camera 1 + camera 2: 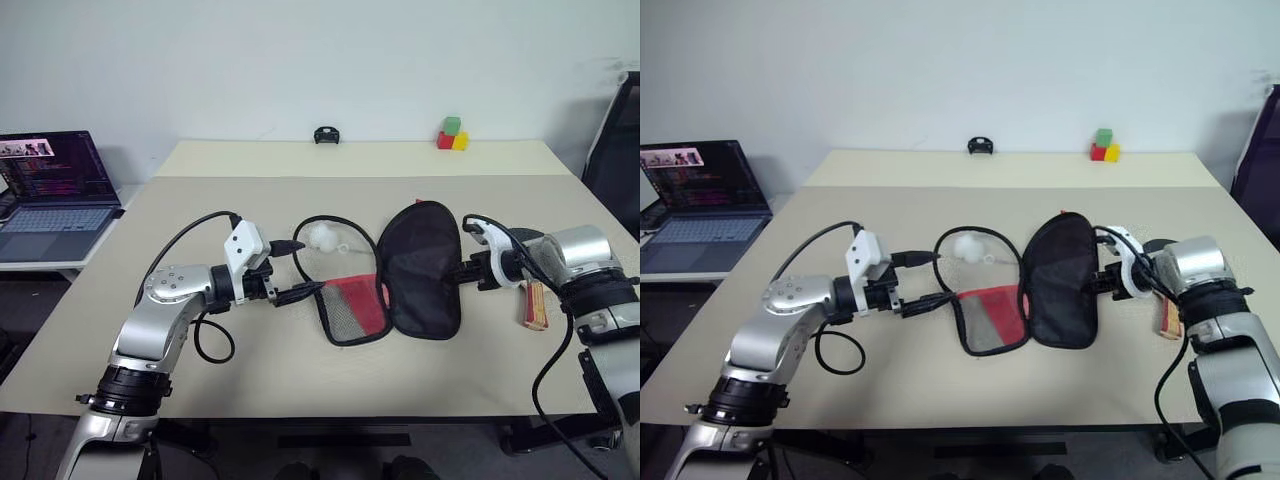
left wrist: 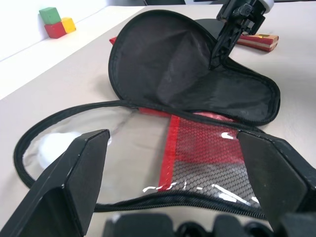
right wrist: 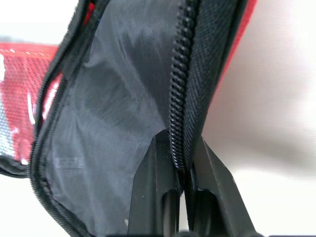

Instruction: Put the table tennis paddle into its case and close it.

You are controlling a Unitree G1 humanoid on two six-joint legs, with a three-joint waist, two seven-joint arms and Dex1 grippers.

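The right gripper is pinching the zipper rim of the case, its two fingers pressed together on the edge of the black flap and holding that flap lifted open; the left gripper is hovering with its fingers spread wide just beside the case's lower half, near the red mesh pocket, gripping nothing; the table tennis paddle is lying on the table behind the right wrist, apart from the case, with its red-sided wooden handle and part of its dark blade showing; a small white ball is sitting by the case's far rim, seemingly under a clear panel

The step in hand appears to be opening the case wide enough to take the paddle; doing it well probably means keeping the pinch on the rim itself so the fabric is not slipping, drawing the flap over until it stays open, and steadying the mesh half with the left gripper so the whole case is not sliding

The table is pale beige and smooth; at its far edge are lying a small black object and red, green and yellow blocks; an open laptop is sitting on a side desk to the left, before a plain white wall
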